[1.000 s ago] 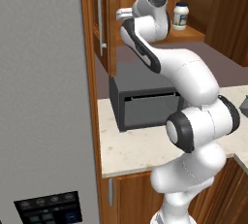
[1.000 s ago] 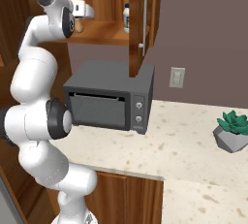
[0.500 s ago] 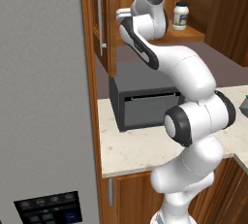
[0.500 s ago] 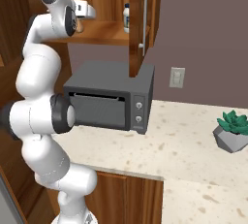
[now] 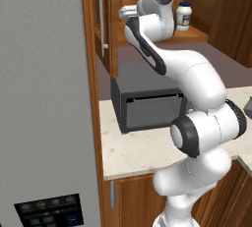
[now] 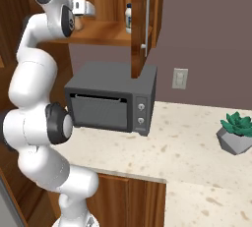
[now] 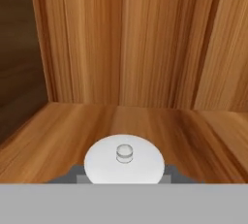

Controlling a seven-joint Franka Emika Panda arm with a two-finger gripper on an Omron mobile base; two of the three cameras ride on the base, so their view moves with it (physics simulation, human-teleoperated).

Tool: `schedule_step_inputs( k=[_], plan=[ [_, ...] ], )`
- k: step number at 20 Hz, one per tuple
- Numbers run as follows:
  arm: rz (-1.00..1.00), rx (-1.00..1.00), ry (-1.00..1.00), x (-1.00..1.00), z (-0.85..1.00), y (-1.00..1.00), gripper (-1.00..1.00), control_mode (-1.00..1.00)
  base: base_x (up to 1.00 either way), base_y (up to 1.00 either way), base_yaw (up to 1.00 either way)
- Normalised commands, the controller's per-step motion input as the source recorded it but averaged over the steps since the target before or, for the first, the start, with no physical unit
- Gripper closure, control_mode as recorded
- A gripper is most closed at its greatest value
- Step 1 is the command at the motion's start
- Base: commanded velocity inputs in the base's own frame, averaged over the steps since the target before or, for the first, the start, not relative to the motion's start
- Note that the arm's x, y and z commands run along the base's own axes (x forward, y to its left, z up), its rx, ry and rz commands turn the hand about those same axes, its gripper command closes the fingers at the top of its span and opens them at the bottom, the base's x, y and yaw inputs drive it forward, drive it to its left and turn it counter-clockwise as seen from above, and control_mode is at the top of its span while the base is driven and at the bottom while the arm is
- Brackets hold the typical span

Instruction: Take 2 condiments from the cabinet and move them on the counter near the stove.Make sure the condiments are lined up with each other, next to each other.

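In the hand view the small shaker (image 7: 124, 160) shows its round whitish top with a little knob, standing on the wooden shelf (image 7: 58, 136) of the cabinet. My gripper (image 7: 124, 173) is shut on the shaker, a grey finger tip (image 7: 72, 173) pressed to each side. The white jar with the dark blue lid (image 5: 183, 15) stands further right on the same shelf, and its edge (image 6: 128, 17) peeks past the open cabinet door (image 6: 140, 24). My hand (image 6: 81, 9) reaches into the cabinet's left part. The stove is out of view.
A dark grey toaster oven (image 5: 147, 103) sits on the beige counter (image 5: 133, 152) right below the cabinet. The grey refrigerator (image 5: 44, 98) fills the left. A potted plant (image 6: 237, 132) stands far right on the counter (image 6: 197, 137). A cabinet door with a bar handle (image 5: 102, 19) hangs open.
The gripper has gone from open to shut around the shaker. The arm has hardly moved and the jar stays in place.
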Motion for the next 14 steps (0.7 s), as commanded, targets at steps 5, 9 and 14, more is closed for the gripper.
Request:
schedule_step_inputs(
  k=[5, 9, 14],
  plan=[
    [0.00, 0.00, -0.09, -0.87, 0.20, -0.33, 1.00, -1.00, 0.00, 0.00, 0.00],
    [0.00, 0.00, 0.00, -1.00, 0.21, -0.45, 1.00, -1.00, 0.00, 0.00, 0.00],
    [0.00, -0.01, 0.02, -1.00, 0.12, -0.38, 1.00, -1.00, 0.00, 0.00, 0.00]
  ],
)
